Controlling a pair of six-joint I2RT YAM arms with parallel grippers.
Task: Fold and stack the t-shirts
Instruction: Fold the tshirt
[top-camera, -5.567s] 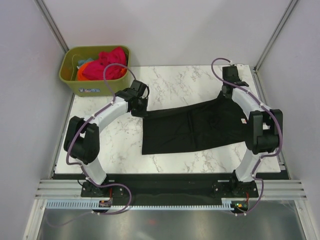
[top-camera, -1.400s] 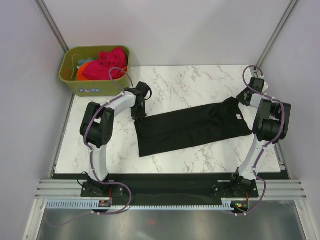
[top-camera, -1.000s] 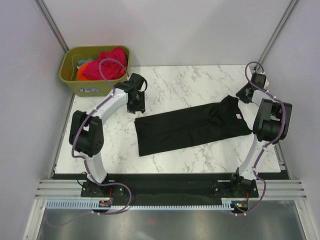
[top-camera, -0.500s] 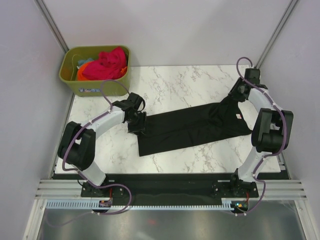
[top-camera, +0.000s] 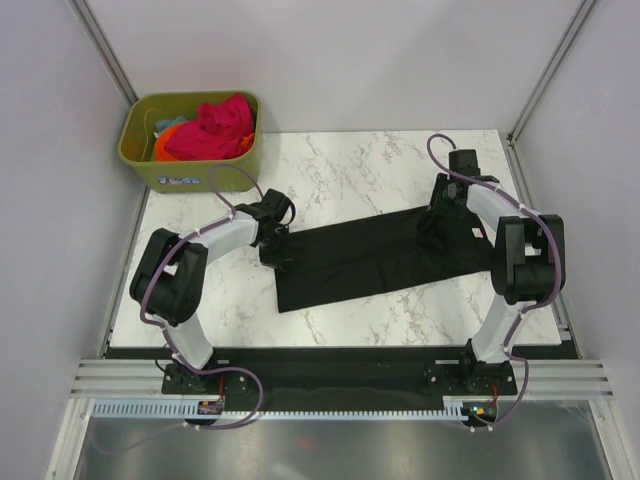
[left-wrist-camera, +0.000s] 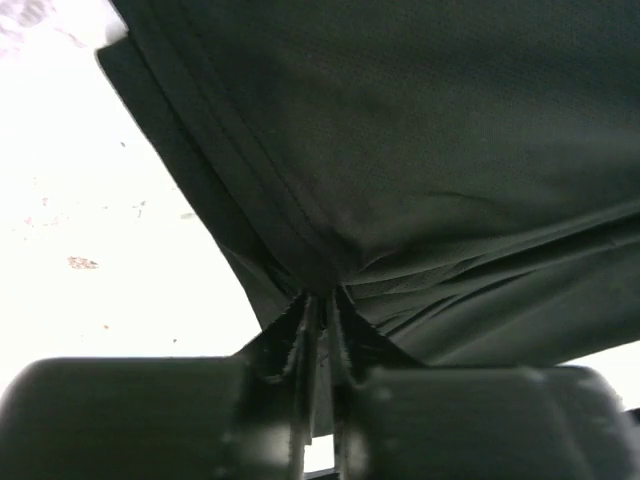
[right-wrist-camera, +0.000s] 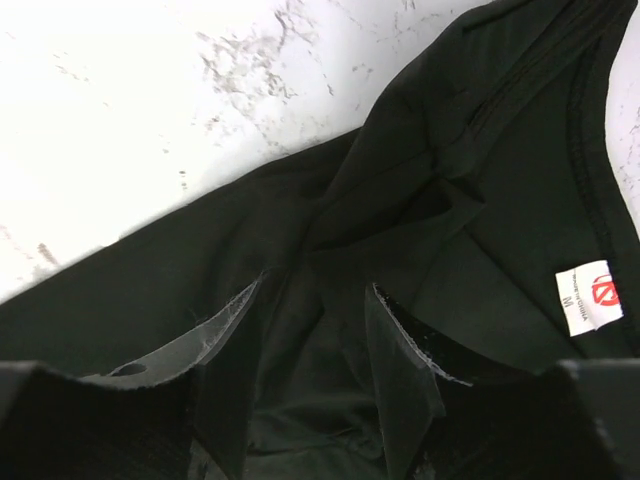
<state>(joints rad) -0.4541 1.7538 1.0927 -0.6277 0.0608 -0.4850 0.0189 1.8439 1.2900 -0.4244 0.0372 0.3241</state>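
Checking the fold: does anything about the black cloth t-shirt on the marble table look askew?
Yes. The black cloth t-shirt lies slanted across the marble table, its cloth rumpled beside the neck label at the open right gripper. The left gripper, shut on its other end, puckers it.

My left gripper (top-camera: 272, 240), a second ago raised but already shut, is now down on the black t-shirt (top-camera: 380, 255) at its left corner; my right gripper (top-camera: 441, 205) now sits further inward, over its collar end.

top: overhead, far | wrists: close, downward | shared: black t-shirt (top-camera: 385, 255)
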